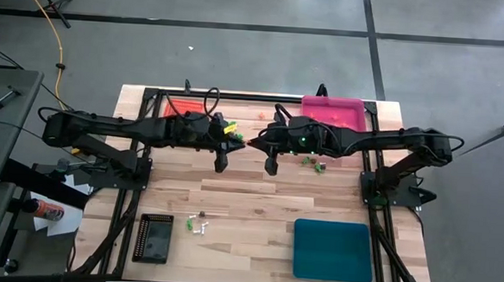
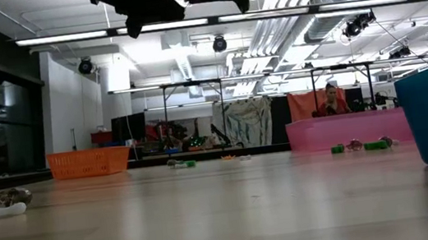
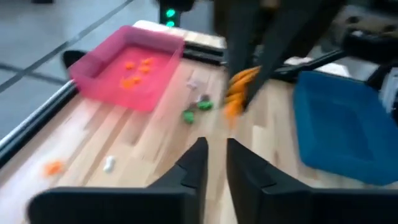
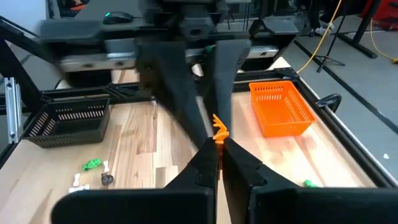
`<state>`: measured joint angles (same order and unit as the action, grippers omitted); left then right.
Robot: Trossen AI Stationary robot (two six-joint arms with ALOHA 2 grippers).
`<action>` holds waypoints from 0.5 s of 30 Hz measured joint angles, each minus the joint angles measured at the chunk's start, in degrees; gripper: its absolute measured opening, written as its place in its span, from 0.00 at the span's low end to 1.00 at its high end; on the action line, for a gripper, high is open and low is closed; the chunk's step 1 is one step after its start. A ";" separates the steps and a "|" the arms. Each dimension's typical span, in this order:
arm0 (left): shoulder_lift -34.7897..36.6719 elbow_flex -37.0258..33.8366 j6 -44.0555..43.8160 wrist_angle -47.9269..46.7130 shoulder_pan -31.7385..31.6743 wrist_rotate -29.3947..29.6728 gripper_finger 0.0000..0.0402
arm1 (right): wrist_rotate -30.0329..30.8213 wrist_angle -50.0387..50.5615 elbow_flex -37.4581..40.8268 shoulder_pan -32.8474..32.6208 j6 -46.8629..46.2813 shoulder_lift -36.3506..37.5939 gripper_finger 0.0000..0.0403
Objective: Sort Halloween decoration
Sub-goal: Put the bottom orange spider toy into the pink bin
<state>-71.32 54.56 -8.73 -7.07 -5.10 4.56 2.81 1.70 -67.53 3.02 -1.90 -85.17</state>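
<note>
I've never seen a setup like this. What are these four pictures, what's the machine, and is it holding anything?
It is a robot with two dark arms over a wooden table, each ending in a two-finger gripper. One picture looks straight down, one looks level across the tabletop, and two come from wrist cameras. Near the edges sit an orange tray, a pink tray, a black tray and a teal tray. Loose green trinkets lie near the pink tray. Mid-table, the right gripper is shut on an orange trinket; the left gripper faces it, slightly open and empty.
</note>
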 joint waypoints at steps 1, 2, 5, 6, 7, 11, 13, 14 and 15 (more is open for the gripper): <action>0.43 0.68 -0.02 -1.90 -0.56 0.41 0.15 | 0.00 0.92 0.00 0.28 0.54 0.68 0.01; 1.01 1.16 -0.02 -4.01 -1.14 0.95 0.17 | -0.03 2.60 0.00 0.56 0.90 1.51 0.01; 2.90 1.71 1.28 -10.47 -2.92 2.20 0.26 | 1.01 10.02 0.00 1.94 1.89 4.39 0.01; 3.61 1.71 1.64 -12.09 -3.46 2.20 0.29 | 1.68 13.47 0.00 2.41 1.90 5.44 0.00; 4.28 1.74 1.75 -13.37 -3.92 2.20 0.31 | 2.06 16.50 0.00 2.84 1.89 6.52 0.00; 6.04 0.97 0.42 -13.81 -4.79 2.25 0.36 | 3.64 24.41 3.86 3.89 -0.58 11.39 0.00; 6.80 -1.05 0.24 -9.90 -4.59 2.18 0.37 | 3.64 23.81 8.50 4.03 -3.36 14.57 0.00; 7.15 -2.33 -0.34 -6.91 -4.43 2.05 0.37 | 3.67 23.23 11.25 3.99 -5.21 16.32 0.00; 7.43 -3.83 -1.34 -3.70 -4.19 1.99 0.37 | 3.84 22.35 14.08 3.79 -7.33 18.06 0.00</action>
<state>-63.89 50.73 -10.07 -10.77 -9.28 6.56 6.65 24.05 -53.45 6.81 -9.24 -67.11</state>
